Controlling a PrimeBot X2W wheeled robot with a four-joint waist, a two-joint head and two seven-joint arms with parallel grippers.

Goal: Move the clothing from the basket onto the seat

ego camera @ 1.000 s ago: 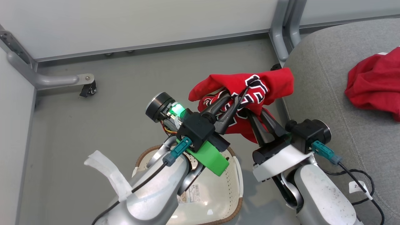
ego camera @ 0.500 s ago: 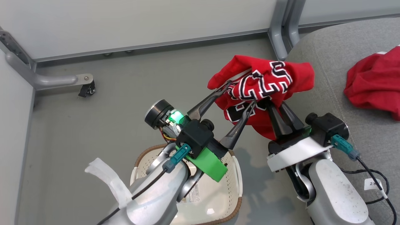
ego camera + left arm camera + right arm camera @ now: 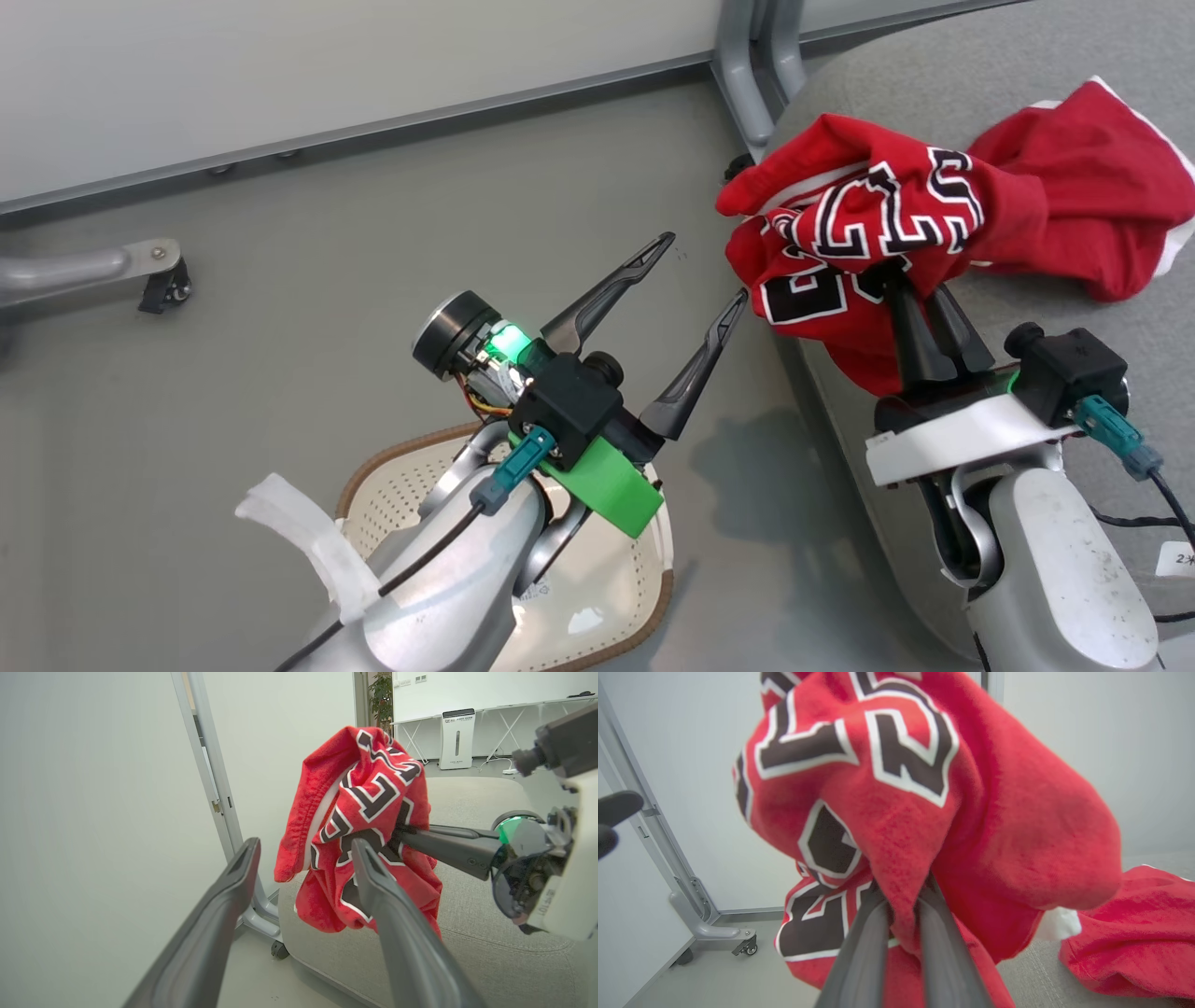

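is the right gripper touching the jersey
Touching. The right wrist view shows the right gripper shut on a fold of the jersey, fabric pinched between its fingers.

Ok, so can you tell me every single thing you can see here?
large light-grey fabric seat cushion: one, light grey, right side
grey floor: one, grey, beside the cushion
red jersey with black white-edged lettering: one, red, held up over the cushion's edge
plain red shorts with white trim: one, red, lying on the cushion
white perforated plastic basket with brown rim: one, white and brown, on the floor, lower left
grey metal frame legs: two, grey, far left and by the cushion
left pincer: one, dark, open, holding nothing
right pincer: one, dark, shut on the jersey
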